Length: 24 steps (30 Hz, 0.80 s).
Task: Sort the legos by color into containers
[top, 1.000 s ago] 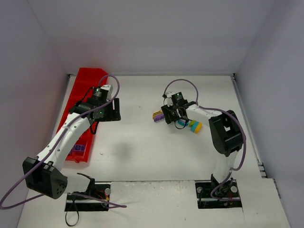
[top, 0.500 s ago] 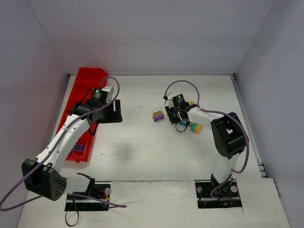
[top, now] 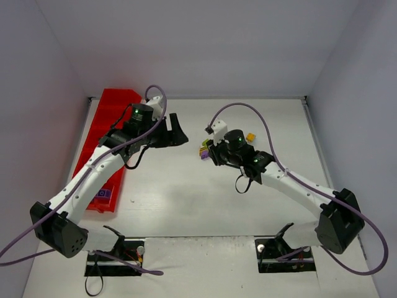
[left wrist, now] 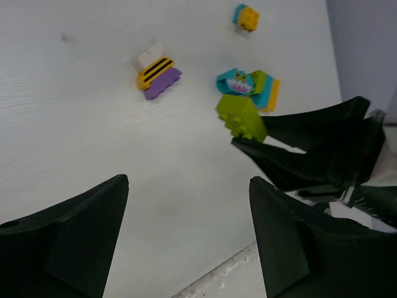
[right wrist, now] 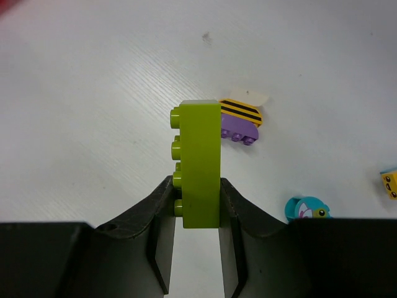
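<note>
My right gripper is shut on a lime green rectangular lego and holds it upright above the table, near the middle. In the left wrist view the green lego shows between the right gripper's black fingers. A purple lego with a yellow-and-black striped top lies just beyond it. A teal lego and a small yellow one lie to the right. My left gripper is open and empty, to the left of the green lego. The red tray lies at the far left.
Purple legos sit in the tray's nearest compartment. White walls close the table at the back and on both sides. The right arm stretches across the table's middle, with its cable looping above it.
My right gripper has lifted the green lego off the pile and moved left and nearer. My left gripper has swung right from over the tray towards the middle.
</note>
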### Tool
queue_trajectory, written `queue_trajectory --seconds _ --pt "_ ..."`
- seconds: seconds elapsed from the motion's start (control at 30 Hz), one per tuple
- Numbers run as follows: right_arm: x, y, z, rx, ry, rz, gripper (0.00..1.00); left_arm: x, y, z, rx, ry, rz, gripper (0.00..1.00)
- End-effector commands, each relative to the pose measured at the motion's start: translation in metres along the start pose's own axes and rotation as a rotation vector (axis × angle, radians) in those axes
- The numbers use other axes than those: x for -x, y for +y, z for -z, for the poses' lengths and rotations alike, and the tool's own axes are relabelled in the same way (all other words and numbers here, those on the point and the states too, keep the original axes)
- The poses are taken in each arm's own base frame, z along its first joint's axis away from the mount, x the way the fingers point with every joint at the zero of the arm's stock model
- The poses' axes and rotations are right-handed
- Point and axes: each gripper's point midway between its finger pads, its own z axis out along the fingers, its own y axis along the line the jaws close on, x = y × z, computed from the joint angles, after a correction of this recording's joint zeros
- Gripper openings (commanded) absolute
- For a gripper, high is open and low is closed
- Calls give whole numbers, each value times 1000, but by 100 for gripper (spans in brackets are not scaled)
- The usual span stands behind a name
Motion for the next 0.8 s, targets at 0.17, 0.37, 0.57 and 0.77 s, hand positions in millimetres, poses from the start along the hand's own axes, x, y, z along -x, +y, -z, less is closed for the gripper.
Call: queue_trajectory --seconds 0.17,0.37,0.57,0.77 --pt "67 26 39 65 -254 -37 0 36 -72 -10 -231 -103 70 75" --pt "88 32 57 97 -332 -64 0 30 -88 -19 -290 -75 109 74" --pt "88 42 58 147 -340 -83 0 27 -107 -24 -378 -90 106 74" --pt "93 43 60 160 -357 -89 0 19 -109 -32 -378 -70 100 53"
